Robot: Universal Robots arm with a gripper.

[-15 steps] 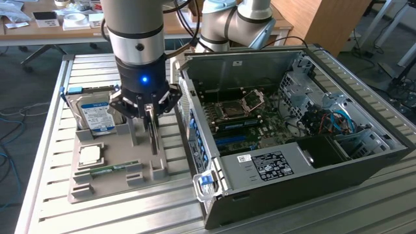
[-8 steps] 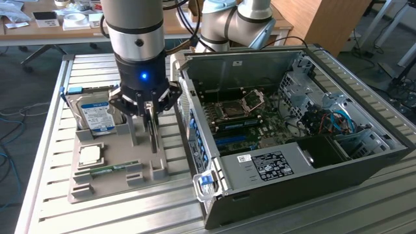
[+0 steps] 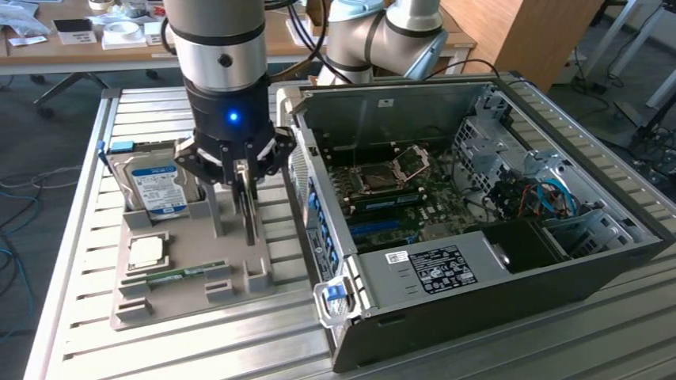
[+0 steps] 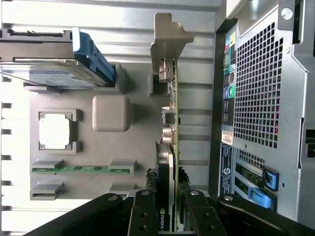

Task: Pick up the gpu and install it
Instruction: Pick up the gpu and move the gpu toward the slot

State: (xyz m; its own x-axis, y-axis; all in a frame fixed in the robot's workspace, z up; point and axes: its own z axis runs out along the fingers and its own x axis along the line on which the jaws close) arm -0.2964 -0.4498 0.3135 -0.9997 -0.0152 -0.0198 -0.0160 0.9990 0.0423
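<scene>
The hand (image 4: 170, 197) is seen closed on the gpu (image 4: 167, 157). One finger is laid on each flat face of the card, and no gap can be made out between them, so a grip is judged. The card is thus directly inside the hand, not to one side of it.

The gpu is hanging above the grey holder tray (image 4: 140, 147), and it appears to be lifted out. Its long axis is laid across the line between the fingers. The grip is taken near one end, and the pale bracket (image 4: 170, 37) is found at the other end.

In the exterior view, the hand (image 3: 241, 176) is held straight above the tray (image 3: 201, 294), with the card (image 3: 248, 212) upright below it. The hard drive (image 3: 153, 186) is standing just beside, on the exterior view's left.

Further off, on the exterior view's right, the open computer case (image 3: 476, 317) is lying on the counter (image 3: 63, 317), near the tray. Its side is roughly parallel to the card's long axis. The motherboard (image 3: 391, 190) is exposed inside.
</scene>
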